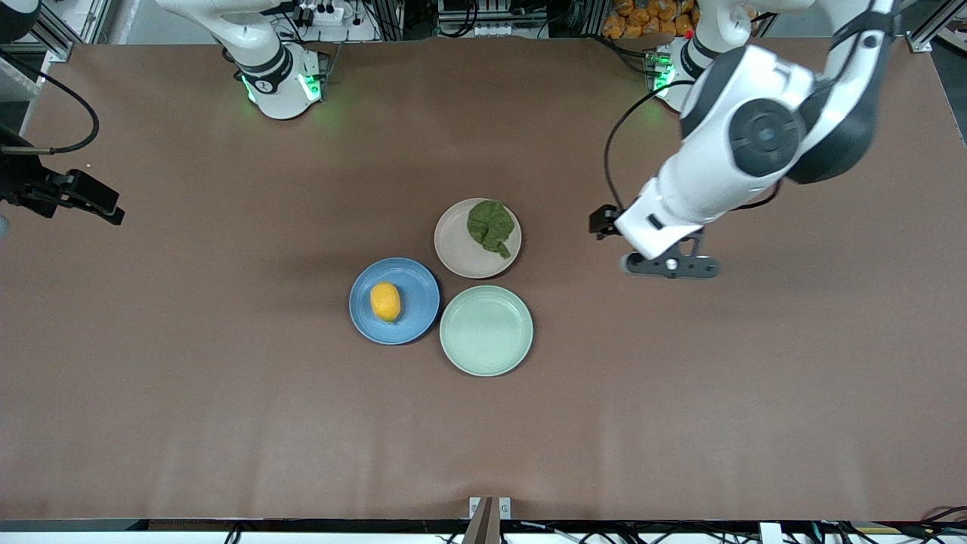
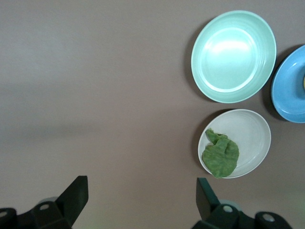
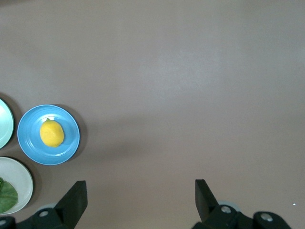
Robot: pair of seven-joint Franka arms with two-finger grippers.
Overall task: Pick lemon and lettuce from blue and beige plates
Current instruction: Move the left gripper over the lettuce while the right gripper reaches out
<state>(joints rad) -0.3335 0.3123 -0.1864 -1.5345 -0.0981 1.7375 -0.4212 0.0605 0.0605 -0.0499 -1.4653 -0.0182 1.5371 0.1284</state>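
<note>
The lemon (image 1: 385,301) lies on the blue plate (image 1: 415,287); both also show in the right wrist view, lemon (image 3: 51,133) on plate (image 3: 28,143). The lettuce (image 1: 491,225) lies on the beige plate (image 1: 461,253), also in the left wrist view, lettuce (image 2: 220,156) on plate (image 2: 252,138). My left gripper (image 1: 668,264) hangs over bare table toward the left arm's end from the beige plate, open and empty (image 2: 141,183). My right gripper (image 1: 83,195) is over bare table at the right arm's end, apart from the plates, open and empty (image 3: 140,186).
An empty pale mint-green plate (image 1: 486,330) lies nearer the front camera, close to the other two plates; it also shows in the left wrist view (image 2: 233,57). Brown table (image 1: 227,393) spreads all round the three plates.
</note>
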